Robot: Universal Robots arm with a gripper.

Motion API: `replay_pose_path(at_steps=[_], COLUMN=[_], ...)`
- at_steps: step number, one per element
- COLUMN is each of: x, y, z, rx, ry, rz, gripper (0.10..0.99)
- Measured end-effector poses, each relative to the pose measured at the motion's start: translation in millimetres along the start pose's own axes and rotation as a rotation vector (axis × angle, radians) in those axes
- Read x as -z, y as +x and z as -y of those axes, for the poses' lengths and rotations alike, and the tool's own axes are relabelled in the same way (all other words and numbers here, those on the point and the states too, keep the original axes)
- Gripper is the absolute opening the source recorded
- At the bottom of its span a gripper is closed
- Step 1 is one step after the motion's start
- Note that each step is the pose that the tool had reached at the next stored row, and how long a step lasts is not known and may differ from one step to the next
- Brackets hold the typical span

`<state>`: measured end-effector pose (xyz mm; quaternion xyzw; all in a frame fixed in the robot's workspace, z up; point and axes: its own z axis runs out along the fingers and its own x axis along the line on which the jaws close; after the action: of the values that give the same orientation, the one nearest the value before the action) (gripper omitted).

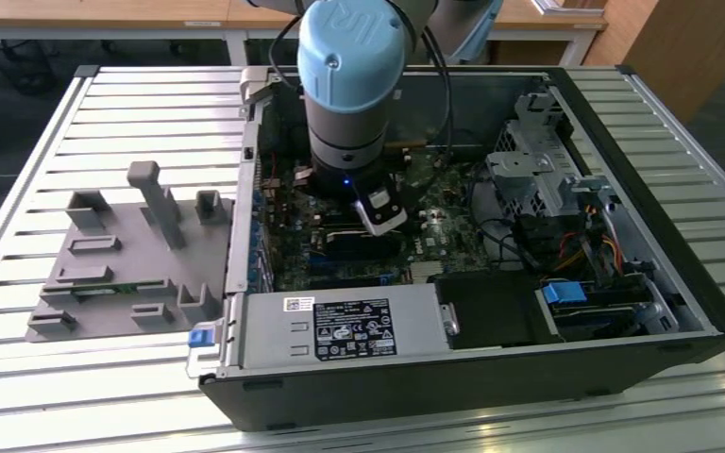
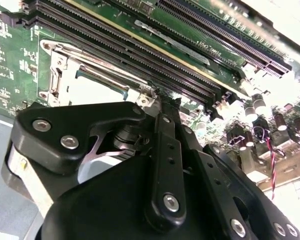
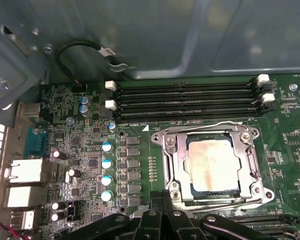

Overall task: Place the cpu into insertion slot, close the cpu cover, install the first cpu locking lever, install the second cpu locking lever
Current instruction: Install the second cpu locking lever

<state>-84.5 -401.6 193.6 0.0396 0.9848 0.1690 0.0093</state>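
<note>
The cpu (image 3: 212, 165), a square chip with a silvery-tan top, lies flat in the insertion slot (image 3: 257, 192) on the green board. The shiny cpu cover (image 3: 176, 160) is folded down around it, and the chip shows through its window. A thin wire lever (image 3: 210, 126) runs along the socket's edge towards the memory slots. My gripper (image 3: 162, 202) sits just off one corner of the socket, fingers pressed together, with nothing visible between them. In the second wrist view the gripper (image 2: 160, 102) is close to the cover (image 2: 57, 75). In the exterior view the gripper (image 1: 381, 215) hangs inside the open computer case.
Long black memory slots (image 3: 185, 100) run beside the socket. Blue-topped capacitors (image 3: 106, 170) stand on the other side. The case wall (image 3: 140, 35), a drive cage (image 1: 539, 179) and the power supply (image 1: 337, 330) enclose the board. A grey fixture (image 1: 124, 255) lies on the slatted table.
</note>
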Motion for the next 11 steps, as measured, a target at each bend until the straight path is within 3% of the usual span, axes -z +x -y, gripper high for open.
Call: replay_pose_path(at_steps=[11], x=[14.1], y=[-0.1], z=[-5.0], rx=[0.0], ry=[0.0], rz=[0.0], gripper=[0.106])
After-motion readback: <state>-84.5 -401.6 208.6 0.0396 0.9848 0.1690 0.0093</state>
